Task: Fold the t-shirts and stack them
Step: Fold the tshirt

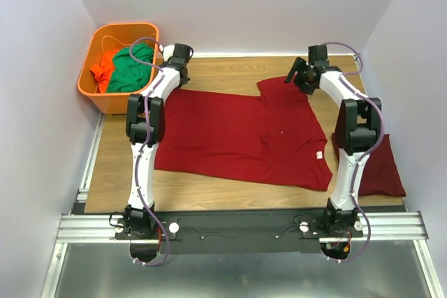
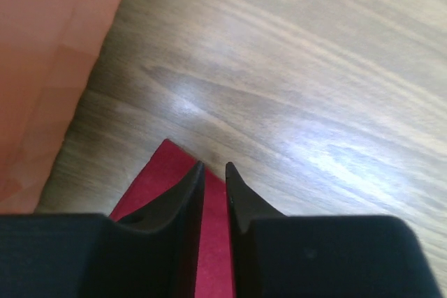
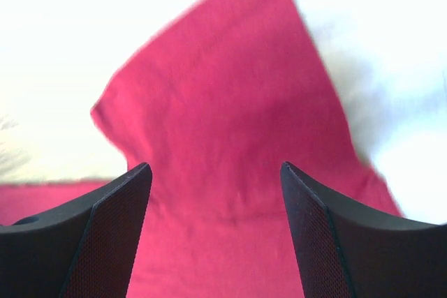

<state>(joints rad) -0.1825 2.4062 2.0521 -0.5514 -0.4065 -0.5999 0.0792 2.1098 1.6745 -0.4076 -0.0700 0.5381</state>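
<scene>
Maroon t-shirt [image 1: 237,134] spread flat on table [image 1: 209,188] centre; folded t-shirt [image 1: 383,167] at near right. Left gripper [image 2: 214,167] fingers narrowly parted over far-left shirt corner, clasping nothing. Right gripper [image 3: 216,167] gaping above far sleeve [image 3: 223,95].

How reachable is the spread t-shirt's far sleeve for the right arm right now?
Likely yes. The right arm's fingers stand open over the sleeve of the t-shirt, with nothing between them and the cloth.
</scene>
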